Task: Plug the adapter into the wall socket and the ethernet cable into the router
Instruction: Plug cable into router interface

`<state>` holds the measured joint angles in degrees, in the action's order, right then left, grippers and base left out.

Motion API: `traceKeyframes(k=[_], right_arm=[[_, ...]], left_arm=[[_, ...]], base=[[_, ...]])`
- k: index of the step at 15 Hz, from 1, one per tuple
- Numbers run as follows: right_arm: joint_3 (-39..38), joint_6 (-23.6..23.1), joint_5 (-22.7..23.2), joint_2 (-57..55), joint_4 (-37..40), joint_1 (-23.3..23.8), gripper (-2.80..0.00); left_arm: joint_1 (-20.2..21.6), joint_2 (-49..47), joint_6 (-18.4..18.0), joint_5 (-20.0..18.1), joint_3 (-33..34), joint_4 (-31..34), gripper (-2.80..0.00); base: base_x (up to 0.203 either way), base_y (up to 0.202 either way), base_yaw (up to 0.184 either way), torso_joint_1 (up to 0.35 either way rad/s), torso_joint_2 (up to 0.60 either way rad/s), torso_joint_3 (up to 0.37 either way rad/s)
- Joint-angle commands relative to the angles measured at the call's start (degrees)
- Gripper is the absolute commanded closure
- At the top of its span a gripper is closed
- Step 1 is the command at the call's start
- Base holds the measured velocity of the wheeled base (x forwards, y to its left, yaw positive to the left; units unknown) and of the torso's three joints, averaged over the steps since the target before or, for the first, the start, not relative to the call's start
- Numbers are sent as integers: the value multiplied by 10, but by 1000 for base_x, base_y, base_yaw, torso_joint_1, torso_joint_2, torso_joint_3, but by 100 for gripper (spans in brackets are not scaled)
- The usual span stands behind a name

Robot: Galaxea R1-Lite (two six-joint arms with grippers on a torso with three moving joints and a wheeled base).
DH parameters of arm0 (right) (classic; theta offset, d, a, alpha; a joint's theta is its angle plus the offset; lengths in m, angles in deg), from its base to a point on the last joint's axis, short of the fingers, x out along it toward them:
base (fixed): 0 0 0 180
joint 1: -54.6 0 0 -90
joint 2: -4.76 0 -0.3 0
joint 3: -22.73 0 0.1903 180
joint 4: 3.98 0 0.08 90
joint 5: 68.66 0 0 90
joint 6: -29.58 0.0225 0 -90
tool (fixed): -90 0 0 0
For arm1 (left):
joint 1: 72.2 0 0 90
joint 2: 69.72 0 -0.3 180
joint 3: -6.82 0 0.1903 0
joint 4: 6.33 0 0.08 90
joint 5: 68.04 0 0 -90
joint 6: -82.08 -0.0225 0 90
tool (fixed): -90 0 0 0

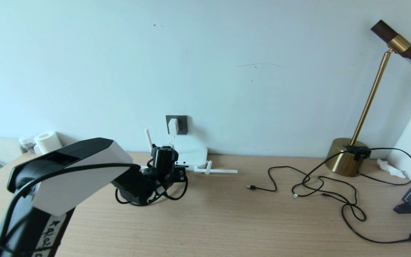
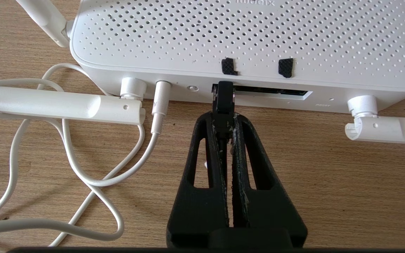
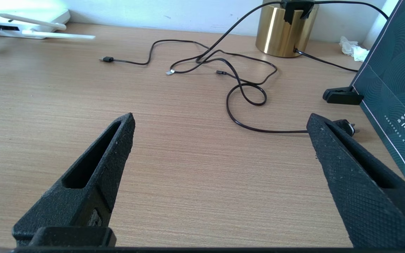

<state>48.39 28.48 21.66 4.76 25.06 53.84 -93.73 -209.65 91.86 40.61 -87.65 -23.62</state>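
Note:
The white adapter (image 1: 173,126) sits in the dark grey wall socket (image 1: 181,125), its thin white cord (image 2: 83,175) running to the router's edge. The flat white router (image 2: 244,35) lies on the desk below the socket (image 1: 191,152). My left gripper (image 2: 224,121) is shut on the black clip plug of the ethernet cable (image 2: 224,100). The plug's tip is at the left end of the dark port slot (image 2: 276,93); how deep it sits I cannot tell. The black loops at the gripper (image 1: 181,175) are my arm's own wiring. My right gripper (image 3: 220,121) stands open over bare desk, holding nothing.
Router antennas (image 2: 62,105) (image 2: 389,128) lie folded out on both sides of the port edge. Thin black cables (image 1: 319,185) sprawl across the right half of the desk, near a brass lamp base (image 1: 346,157). A dark green box (image 3: 396,88) stands at the far right.

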Motion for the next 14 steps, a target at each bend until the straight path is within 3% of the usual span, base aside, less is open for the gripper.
traceKeyframes(k=[1,6,7,14], right_arm=[[0,0,0,-1,0,0,-280],[0,0,0,-1,0,0,-280],[0,0,0,0,0,0,-280],[0,0,0,-1,0,0,-280]], left_arm=[[0,0,1,2,0,-3,0],[-1,1,1,2,2,-6,0],[0,1,1,2,2,-7,-280],[-2,1,2,2,10,-8,-280]], base=[[0,0,0,0,0,0],[0,0,0,0,0,0],[0,0,0,0,0,0],[0,0,0,0,0,0]])
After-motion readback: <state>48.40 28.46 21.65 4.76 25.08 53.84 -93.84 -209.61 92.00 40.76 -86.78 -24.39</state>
